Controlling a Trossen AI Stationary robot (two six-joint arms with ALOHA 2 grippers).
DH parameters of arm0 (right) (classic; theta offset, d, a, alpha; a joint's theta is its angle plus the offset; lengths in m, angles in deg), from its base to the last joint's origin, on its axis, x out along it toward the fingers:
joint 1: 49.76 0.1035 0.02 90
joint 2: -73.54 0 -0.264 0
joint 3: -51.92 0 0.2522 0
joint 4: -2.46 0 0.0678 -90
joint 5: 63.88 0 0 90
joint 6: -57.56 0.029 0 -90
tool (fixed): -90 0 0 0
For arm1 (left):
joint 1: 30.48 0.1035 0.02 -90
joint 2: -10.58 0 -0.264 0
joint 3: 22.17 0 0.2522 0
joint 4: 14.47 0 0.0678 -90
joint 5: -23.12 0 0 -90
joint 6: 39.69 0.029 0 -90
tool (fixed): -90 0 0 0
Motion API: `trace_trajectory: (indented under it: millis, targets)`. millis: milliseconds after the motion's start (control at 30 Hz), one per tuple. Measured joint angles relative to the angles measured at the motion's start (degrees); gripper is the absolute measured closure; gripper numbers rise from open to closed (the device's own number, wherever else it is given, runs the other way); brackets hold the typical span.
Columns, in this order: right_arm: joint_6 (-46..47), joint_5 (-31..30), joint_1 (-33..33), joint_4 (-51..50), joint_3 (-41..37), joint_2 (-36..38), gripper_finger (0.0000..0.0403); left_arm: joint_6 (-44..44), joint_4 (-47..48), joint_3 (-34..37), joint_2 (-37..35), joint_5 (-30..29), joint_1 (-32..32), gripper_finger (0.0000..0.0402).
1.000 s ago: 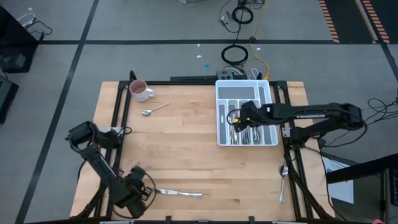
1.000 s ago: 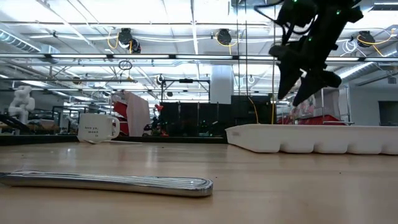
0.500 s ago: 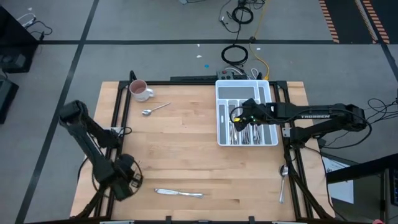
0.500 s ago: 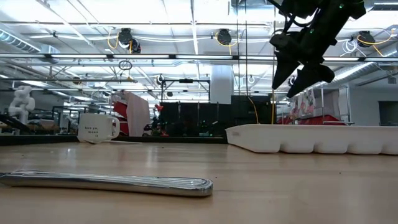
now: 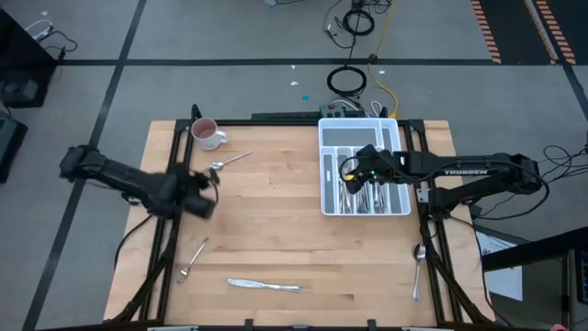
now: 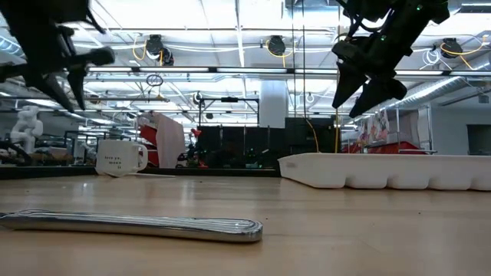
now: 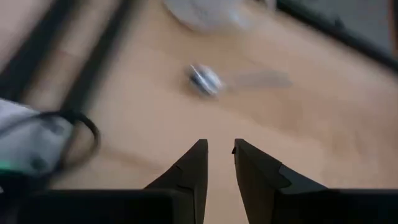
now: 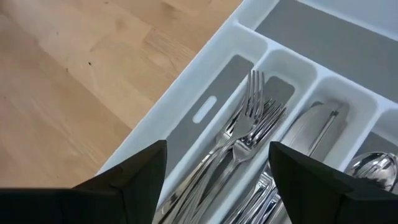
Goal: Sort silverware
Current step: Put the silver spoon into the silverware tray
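The nearly closed, empty left gripper (image 7: 219, 163) is best centred over what appears a spoon (image 7: 205, 79); right gripper (image 8: 216, 163) spread above tray (image 8: 186, 81).

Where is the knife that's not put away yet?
In the high view the knife lies flat on the wooden table near its front edge, left of the middle, with a fork just to its left and the white tray far off.
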Motion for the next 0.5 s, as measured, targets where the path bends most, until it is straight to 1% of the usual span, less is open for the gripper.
trace_trajectory:
  millis: [33,100,233,300,400,467,500]
  targets:
    - [-0.48,-0.02,0.0,0.02,0.0,0.0,0.0131,0.08,0.79,0.37,-1.5,-0.15,3.28,0.0317]
    - [-1.48,-0.02,0.0,0.03,0.0,0.0,0.0131,3.26,-0.37,0.95,-4.29,-0.76,9.27,0.0317]
    - [-4.25,-0.02,0.0,0.08,0.0,0.0,0.0131,17.25,-8.43,1.59,-8.81,-0.35,20.08,0.0317]
    - [-5.39,-0.02,0.0,0.08,0.0,0.0,0.0131,24.0,-14.28,2.89,-9.77,3.52,25.34,0.0317]
    - [-6.63,-0.03,-0.04,0.11,0.0,0.0,0.0131,31.07,-28.7,5.95,-9.11,10.97,32.2,0.0317]
    - [-7.26,-0.04,-0.04,0.13,0.0,0.0,0.0131,35.17,-36.59,6.53,-6.65,12.95,35.63,0.0317]
    - [-7.68,-0.02,-0.04,0.11,0.0,0.0,0.0131,36.87,-38.61,6.4,-5.15,13.3,37.37,0.0317]
